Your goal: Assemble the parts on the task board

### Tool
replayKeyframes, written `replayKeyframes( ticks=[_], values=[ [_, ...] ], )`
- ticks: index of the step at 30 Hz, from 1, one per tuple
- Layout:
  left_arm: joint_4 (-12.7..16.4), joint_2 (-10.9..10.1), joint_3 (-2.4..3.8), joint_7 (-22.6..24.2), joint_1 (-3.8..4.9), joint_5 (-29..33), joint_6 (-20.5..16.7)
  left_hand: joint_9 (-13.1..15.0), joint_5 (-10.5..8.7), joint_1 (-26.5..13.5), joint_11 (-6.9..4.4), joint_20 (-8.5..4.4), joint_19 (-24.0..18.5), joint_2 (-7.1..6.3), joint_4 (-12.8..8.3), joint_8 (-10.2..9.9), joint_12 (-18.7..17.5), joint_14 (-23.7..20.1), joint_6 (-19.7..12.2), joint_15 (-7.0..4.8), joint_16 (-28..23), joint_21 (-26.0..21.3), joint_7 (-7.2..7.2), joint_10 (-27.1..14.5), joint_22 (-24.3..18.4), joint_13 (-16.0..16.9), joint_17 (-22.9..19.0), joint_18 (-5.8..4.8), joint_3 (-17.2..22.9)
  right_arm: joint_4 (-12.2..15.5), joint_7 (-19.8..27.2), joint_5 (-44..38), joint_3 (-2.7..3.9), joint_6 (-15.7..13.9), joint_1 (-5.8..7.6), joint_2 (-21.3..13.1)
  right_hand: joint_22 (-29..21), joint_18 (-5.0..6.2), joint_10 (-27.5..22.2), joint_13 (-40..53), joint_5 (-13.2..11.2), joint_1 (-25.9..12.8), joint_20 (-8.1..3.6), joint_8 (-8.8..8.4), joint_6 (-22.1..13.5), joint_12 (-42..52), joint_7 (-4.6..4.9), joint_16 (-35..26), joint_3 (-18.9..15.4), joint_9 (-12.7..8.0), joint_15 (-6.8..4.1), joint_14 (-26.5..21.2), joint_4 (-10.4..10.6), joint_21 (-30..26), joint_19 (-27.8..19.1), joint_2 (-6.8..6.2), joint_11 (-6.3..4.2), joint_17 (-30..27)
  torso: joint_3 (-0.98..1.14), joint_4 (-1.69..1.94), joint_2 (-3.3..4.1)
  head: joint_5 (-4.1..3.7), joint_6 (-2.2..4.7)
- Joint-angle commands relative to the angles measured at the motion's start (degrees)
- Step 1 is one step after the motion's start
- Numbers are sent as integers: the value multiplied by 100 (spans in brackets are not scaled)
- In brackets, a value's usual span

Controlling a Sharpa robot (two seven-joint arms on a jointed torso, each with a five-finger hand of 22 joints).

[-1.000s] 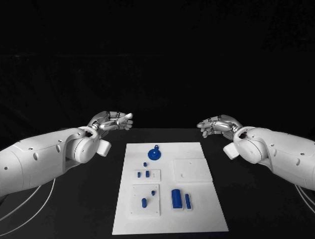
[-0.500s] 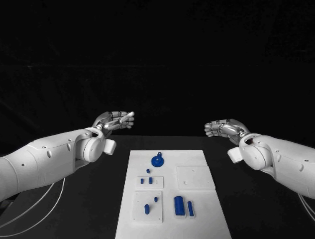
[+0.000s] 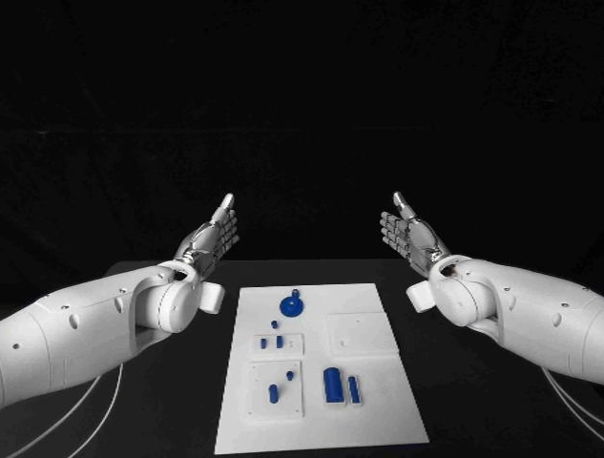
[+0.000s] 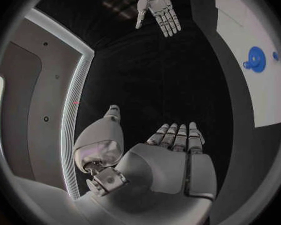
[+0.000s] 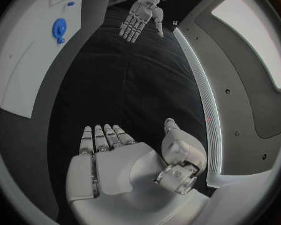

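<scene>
The white task board (image 3: 385, 420) lies in the middle of the black table. On it are a round blue part (image 3: 291, 306) near the far end, small blue pegs (image 3: 281, 342) in the middle and two longer blue pieces (image 3: 335, 384) nearer me. My left hand (image 3: 213, 235) is raised above the table beyond the board's far left corner, flat with fingers straight, holding nothing. My right hand (image 3: 409, 233) is raised beyond the far right corner, likewise flat and empty. The left wrist view shows the left hand (image 4: 168, 160) and the right hand (image 4: 159, 10); the right wrist view shows the right hand (image 5: 115, 160) and the left hand (image 5: 137, 17).
The round blue part (image 4: 257, 60) and the board (image 4: 240, 30) appear in the left wrist view; the board (image 5: 28, 60) and the round part (image 5: 59, 29) in the right wrist view. Black table surface (image 3: 494, 401) lies on both sides of the board.
Both hands have gone from curled fingers to flat, straight fingers, and both have risen. The head view has shifted slightly; the parts on the board have not moved.
</scene>
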Motion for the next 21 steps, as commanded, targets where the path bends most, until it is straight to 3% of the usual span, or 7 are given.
replayKeyframes(
  ticks=[1, 6, 10, 15, 21],
  values=[
    [505, -77, 93, 408, -217, 99, -1101, -225, -49, -2365, -61, -34, -310, 20, -168, -148, -66, -381, -381, -82, -174, -109, -67, -503, -1917, -38, -192, -89, 23, 538, 498, 478, 23, -1011, -138, -138, -507, -165, -489, -114, -111, -510, -104, -110, -420, -106, -82, -176, -255, -296, -86, -414, 150, -167, -277, 27, -84, -251, -3, 13, -77, -43, -25],
    [1334, -230, 290, 674, -597, 163, -2006, -225, -49, -2365, -61, -34, -310, 20, -168, -148, -66, -381, -381, -82, -174, -109, -67, -503, -1917, -38, -192, -89, 23, 1535, 872, 900, 81, -1953, -379, -408, -507, -165, -489, -114, -111, -510, -104, -110, -420, -106, -82, -176, -255, -296, -86, -414, 150, -167, -277, 27, -84, -251, -3, 13, -77, -43, -25],
    [1746, -306, 387, 806, -785, 194, -2456, -225, -49, -2365, -61, -34, -310, 20, -168, -148, -66, -381, -381, -82, -174, -109, -67, -503, -1917, -38, -192, -89, 23, 2158, 1106, 1163, 118, -2542, -530, -576, -507, -165, -489, -114, -111, -510, -104, -110, -420, -106, -82, -176, -255, -296, -86, -414, 150, -167, -277, 27, -84, -251, -3, 13, -77, -43, -25],
    [2036, -360, 456, 899, -918, 216, -2773, -225, -49, -2365, -61, -34, -310, 20, -168, -148, -66, -381, -381, -82, -174, -109, -67, -503, -1917, -38, -192, -89, 23, 2709, 1313, 1396, 150, -3062, -663, -725, -507, -165, -489, -114, -111, -510, -104, -110, -420, -106, -82, -176, -255, -296, -86, -414, 150, -167, -277, 27, -84, -251, -3, 13, -77, -43, -25],
    [2065, -365, 462, 908, -932, 218, -2805, -225, -49, -2365, -61, -34, -310, 20, -168, -148, -66, -381, -381, -82, -174, -109, -67, -503, -1917, -38, -192, -89, 23, 2924, 1393, 1487, 163, -3265, -715, -783, -507, -165, -489, -114, -111, -510, -104, -110, -420, -106, -82, -176, -255, -296, -86, -414, 150, -167, -277, 27, -84, -251, -3, 13, -77, -43, -25]
  ],
)
